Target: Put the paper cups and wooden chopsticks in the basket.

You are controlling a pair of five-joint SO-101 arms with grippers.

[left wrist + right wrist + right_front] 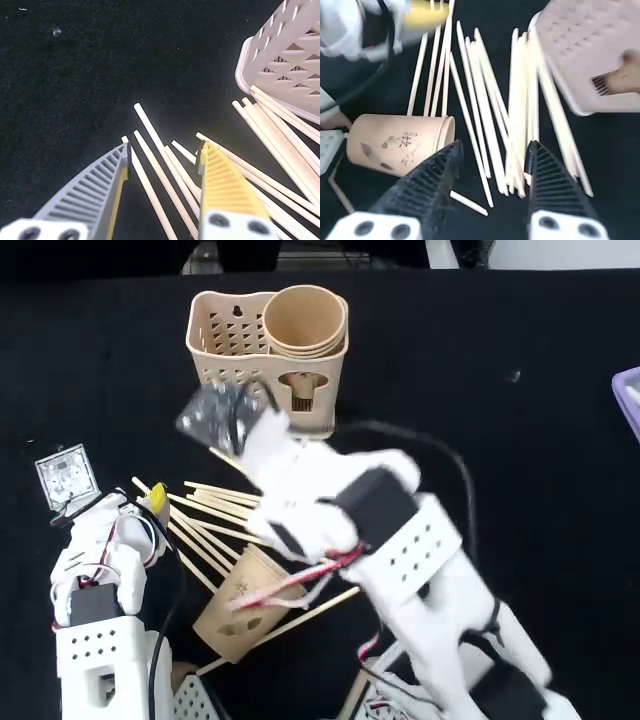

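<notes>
- A black table (520, 490) under it all. In the high view the basket (225, 335) stands at upper centre with stacked paper cups (305, 318) in its right compartment. Loose chopsticks (215, 505) fan out left of centre, and a fallen cup (235, 615) lies at lower centre.
- Left wrist view: the left gripper (165, 145) is partly open over the chopsticks' ends, with the basket at upper right.
- Right wrist view: the right gripper (495, 145) is partly open above the chopsticks, with the fallen cup at lower left.

I see my right arm's black ribbed gripper (492, 150) with its jaws apart above loose pale wooden chopsticks (517, 110). A tan printed paper cup (400, 142) lies on its side just beside those chopsticks; a beige perforated plastic basket (590, 55) stands on their far side.
</notes>
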